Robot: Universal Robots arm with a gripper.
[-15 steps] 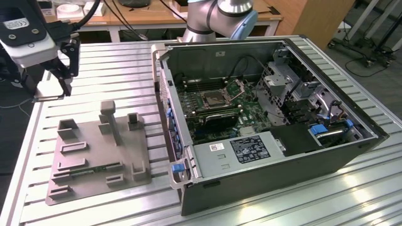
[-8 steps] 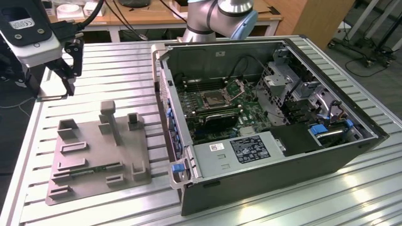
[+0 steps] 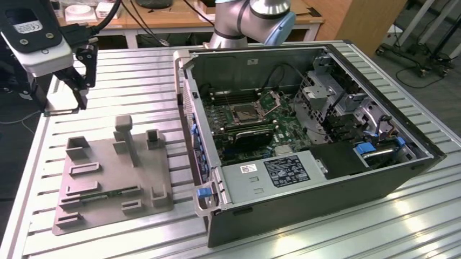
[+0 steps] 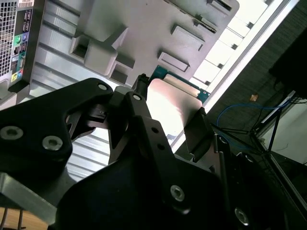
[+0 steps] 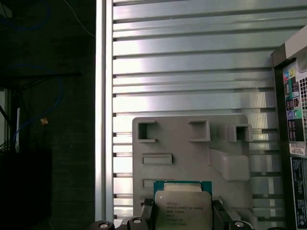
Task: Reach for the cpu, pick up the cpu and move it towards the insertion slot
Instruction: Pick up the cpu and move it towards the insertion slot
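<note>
A robot arm's claw (image 5: 182, 216) is clamped on the cpu (image 5: 183, 203), pinching the small square chip by two opposite edges. Both wrist views show the dark fingers (image 5: 146, 211) bracketing its sides. The edge grip appears chosen to keep the silvery lid and the underside untouched, and the chip level for seating.

In the first wrist view the chip hangs above the grey plastic tray (image 5: 192, 153), clear of its moulded pockets. The pickup therefore looks complete.

The exterior view places the claw high over the slatted metal bench (image 3: 129, 70), on the exterior view's left, above the tray's far end. It is well apart from the open computer case (image 3: 303, 205).

Inside the case, the insertion slot (image 3: 249, 113) lies amid green circuit board, with its hinged metal flap (image 3: 272, 100) raised, apparently to leave the socket open from above. The carry toward it seems barely begun.
</note>
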